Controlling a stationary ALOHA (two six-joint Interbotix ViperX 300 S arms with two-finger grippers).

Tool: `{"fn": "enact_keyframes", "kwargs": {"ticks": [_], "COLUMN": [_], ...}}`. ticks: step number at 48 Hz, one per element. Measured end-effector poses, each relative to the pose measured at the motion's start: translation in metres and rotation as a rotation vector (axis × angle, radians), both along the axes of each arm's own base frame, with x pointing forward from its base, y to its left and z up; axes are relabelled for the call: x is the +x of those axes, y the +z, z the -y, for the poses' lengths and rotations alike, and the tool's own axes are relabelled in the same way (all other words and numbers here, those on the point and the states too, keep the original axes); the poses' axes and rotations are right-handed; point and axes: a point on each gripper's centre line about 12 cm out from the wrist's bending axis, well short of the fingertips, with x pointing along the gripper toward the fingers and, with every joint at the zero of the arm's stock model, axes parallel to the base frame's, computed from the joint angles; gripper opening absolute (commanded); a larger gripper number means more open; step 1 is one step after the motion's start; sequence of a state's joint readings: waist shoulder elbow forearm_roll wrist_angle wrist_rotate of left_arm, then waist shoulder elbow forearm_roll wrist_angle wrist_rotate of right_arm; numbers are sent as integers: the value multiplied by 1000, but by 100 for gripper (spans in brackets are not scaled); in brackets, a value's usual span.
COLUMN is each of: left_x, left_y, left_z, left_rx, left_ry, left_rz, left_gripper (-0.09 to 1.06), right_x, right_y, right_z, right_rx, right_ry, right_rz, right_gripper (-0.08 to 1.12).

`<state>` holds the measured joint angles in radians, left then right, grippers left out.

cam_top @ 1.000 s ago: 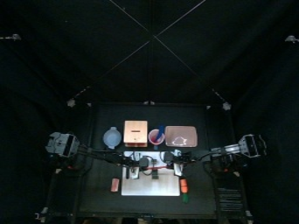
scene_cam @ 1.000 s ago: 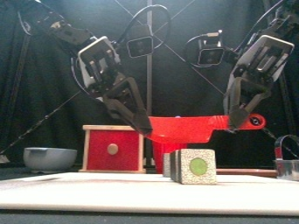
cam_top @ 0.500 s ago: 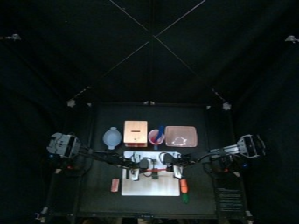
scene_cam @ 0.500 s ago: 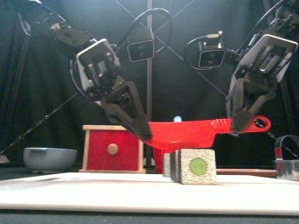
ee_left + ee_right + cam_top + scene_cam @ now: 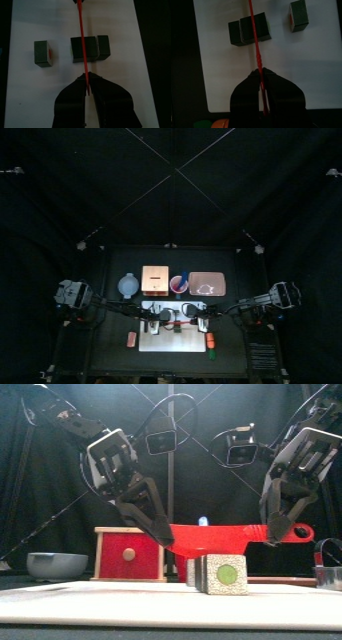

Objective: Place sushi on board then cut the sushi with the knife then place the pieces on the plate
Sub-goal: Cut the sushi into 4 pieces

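Observation:
A red toy knife [image 5: 221, 536] hangs level above the white cutting board [image 5: 107, 604], held at both ends. My left gripper [image 5: 163, 536] is shut on its blade end and my right gripper [image 5: 271, 534] is shut near its ringed handle. Under it on the board stand dark green sushi blocks [image 5: 221, 574]. In the left wrist view the knife [image 5: 82, 40] runs edge-on over a pair of joined blocks [image 5: 90, 49], with a single block [image 5: 44, 53] apart to one side. The right wrist view shows the same pair [image 5: 250, 31] and the single block [image 5: 299, 13].
Behind the board stand a blue-grey bowl [image 5: 128, 284], the wooden box [image 5: 155, 280] with its red drawer front [image 5: 130, 555], the red cup [image 5: 179, 283] and the pink tray [image 5: 207, 283]. Small toy foods lie left [image 5: 132, 338] and right [image 5: 211, 341] of the board.
The knife has sunk a little toward the sushi and shifted to the right with both grippers still shut on it. The blocks have not moved.

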<state>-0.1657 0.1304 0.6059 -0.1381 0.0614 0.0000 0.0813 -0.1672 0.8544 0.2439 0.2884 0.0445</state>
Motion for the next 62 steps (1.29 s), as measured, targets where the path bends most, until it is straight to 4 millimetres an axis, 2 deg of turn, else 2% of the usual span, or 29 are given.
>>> {"fn": "enact_keyframes", "kwargs": {"ticks": [39, 51, 62], "left_x": [0, 0, -1], "left_y": [-28, -28, -27], "left_z": [-1, 0, 9], "left_rx": [10, -4, -25], "left_ry": [4, 15, 15], "left_rz": [-67, -78, -79], "left_gripper": [52, 52, 52], "right_x": [4, 4, 4], "right_y": [-27, -27, -25], "right_z": [-1, -12, -22], "right_rx": [-2, 23, 46], "right_ry": [-3, 3, 12], "right_rz": [-82, -84, -84], "right_gripper": [37, 37, 37]}}
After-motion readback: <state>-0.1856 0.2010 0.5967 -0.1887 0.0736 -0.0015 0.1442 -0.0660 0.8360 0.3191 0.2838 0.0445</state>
